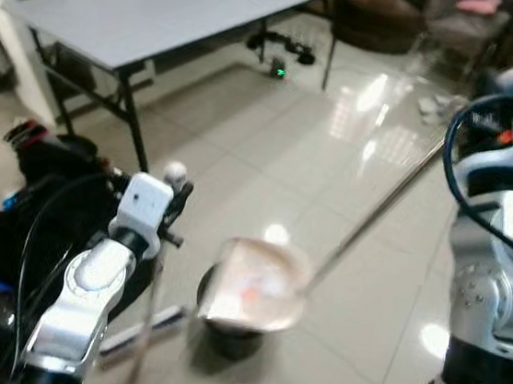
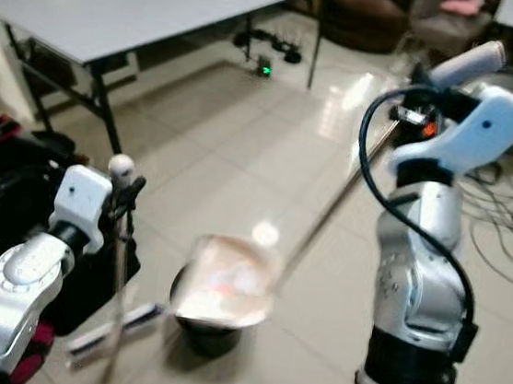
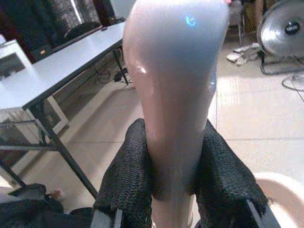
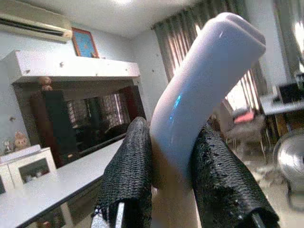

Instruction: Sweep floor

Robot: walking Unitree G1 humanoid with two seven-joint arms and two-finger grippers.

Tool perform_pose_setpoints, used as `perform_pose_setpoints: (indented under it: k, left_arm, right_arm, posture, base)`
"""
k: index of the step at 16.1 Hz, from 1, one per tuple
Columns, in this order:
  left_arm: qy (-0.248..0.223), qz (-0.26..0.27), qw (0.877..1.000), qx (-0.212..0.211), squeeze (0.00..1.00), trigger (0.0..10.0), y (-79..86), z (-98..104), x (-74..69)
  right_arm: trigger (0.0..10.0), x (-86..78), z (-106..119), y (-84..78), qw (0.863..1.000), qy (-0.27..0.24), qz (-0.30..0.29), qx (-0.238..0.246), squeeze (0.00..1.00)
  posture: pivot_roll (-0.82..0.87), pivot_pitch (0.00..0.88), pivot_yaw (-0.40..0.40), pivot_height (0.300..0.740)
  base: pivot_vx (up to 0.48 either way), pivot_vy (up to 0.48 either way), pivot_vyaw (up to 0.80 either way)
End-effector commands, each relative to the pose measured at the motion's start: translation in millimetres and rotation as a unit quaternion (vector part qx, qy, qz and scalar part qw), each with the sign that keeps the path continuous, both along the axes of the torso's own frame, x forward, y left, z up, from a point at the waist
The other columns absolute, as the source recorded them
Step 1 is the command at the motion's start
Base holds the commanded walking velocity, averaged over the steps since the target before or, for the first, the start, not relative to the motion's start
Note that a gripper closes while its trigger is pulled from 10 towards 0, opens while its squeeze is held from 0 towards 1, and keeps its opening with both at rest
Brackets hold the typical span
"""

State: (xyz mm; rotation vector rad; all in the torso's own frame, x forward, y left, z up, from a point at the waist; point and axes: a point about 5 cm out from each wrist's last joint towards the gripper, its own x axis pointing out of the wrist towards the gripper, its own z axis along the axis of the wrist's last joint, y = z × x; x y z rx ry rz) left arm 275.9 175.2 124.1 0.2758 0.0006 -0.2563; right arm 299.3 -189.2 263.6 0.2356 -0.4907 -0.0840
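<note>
Left end effector (image 3: pixel 173 190) clenches the broom handle (image 3: pixel 173 95); right end effector (image 4: pixel 173 190) clenches the dustpan handle (image 4: pixel 204 90).

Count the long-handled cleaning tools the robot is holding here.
2. The broom is gripped at its handle top by the left gripper; the dustpan, over a dark bin, has its long handle held by the right gripper.

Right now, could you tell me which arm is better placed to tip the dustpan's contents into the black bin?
The right gripper: it clamps the dustpan handle, and the dustpan hangs over the black bin. The left gripper is occupied clamping the broom handle.
</note>
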Motion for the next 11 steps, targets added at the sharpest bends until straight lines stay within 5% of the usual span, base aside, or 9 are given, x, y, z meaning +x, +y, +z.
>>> perform_pose_setpoints:
  k: [1,6,9,11]
  left_arm:
    - [-0.022,0.015,1.000,0.014,0.00,10.0,7.1,8,3.0]
    - [-0.022,0.014,1.000,0.012,0.00,10.0,7.8,6,3.7]
    - [-0.021,0.016,1.000,0.012,0.00,10.0,9.2,4,3.8]
    - [-0.020,0.016,1.000,0.013,0.00,10.0,8.8,2,3.7]
  right_arm:
    - [10.0,2.4,10,10.9,0.999,-0.034,0.024,-0.001,0.00]
    - [10.0,11.6,13,23.5,0.990,-0.067,0.026,-0.118,0.00]
    - [10.0,13.8,18,48.3,0.971,-0.127,0.036,-0.201,0.00]
    - [10.0,14.9,5,77.8,0.955,-0.152,0.093,-0.236,0.00]
  posture:
    - [0.05,0.000,0.012,0.740]
    - [0.06,0.000,0.012,0.740]
    - [0.06,0.000,0.012,0.740]
    - [0.07,0.000,0.007,0.740]
  base:
    - [0.000,0.000,0.00]
    - [0.000,0.000,0.00]
    - [0.000,0.000,0.00]
    - [0.000,0.000,0.00]
